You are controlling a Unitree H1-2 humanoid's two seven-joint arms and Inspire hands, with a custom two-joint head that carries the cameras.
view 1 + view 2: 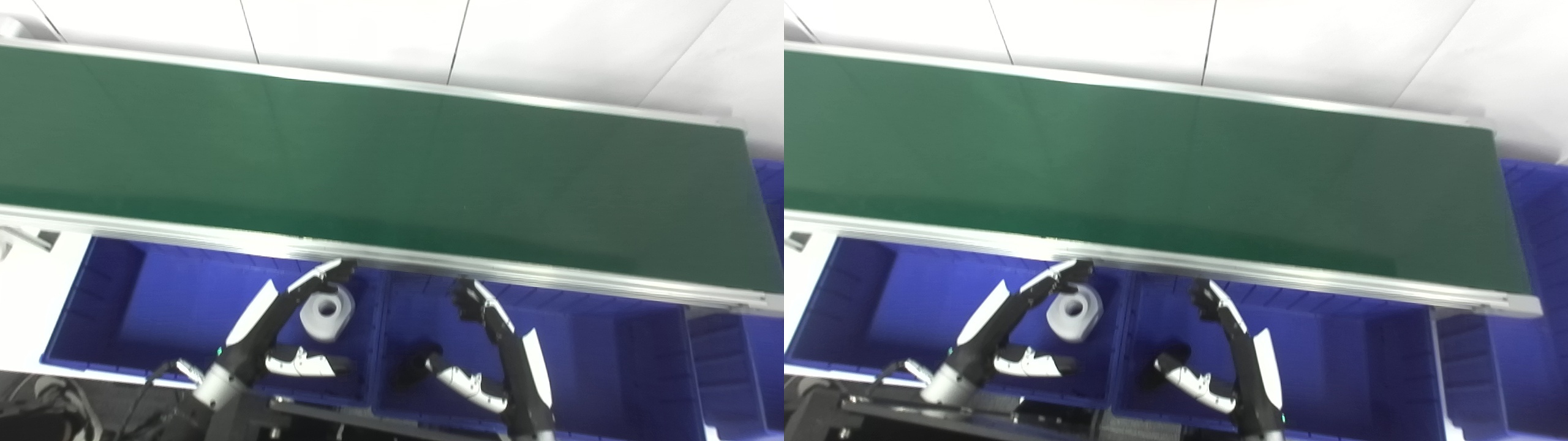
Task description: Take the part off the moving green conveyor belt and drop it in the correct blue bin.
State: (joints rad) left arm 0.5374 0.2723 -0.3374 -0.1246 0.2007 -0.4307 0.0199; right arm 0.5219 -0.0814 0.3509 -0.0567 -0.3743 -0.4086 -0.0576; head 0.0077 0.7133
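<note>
At the far left, the left blue bin (pixel 110 306) sits below the near rail of the green conveyor belt (pixel 367 159), whose visible surface carries no part at all. Inside that bin, toward its right wall, is the part (pixel 327 312), a pale, stubby hexagonal piece with a round hole facing up; its short axis points upward, so it has no marked long direction. The left hand (pixel 288 331) hangs over it, fingers spread, with the fingertips (pixel 340 269) just above and behind the part and the thumb well in front, so the part sits between them untouched, as far as one can tell. I judge the drop as already made, with the part at rest on the bin floor. Next comes the right blue bin (pixel 612 343), and over its left end the right hand (pixel 484 349) is spread too, holding nothing. The left hand is clearly the nearer to the part.
</note>
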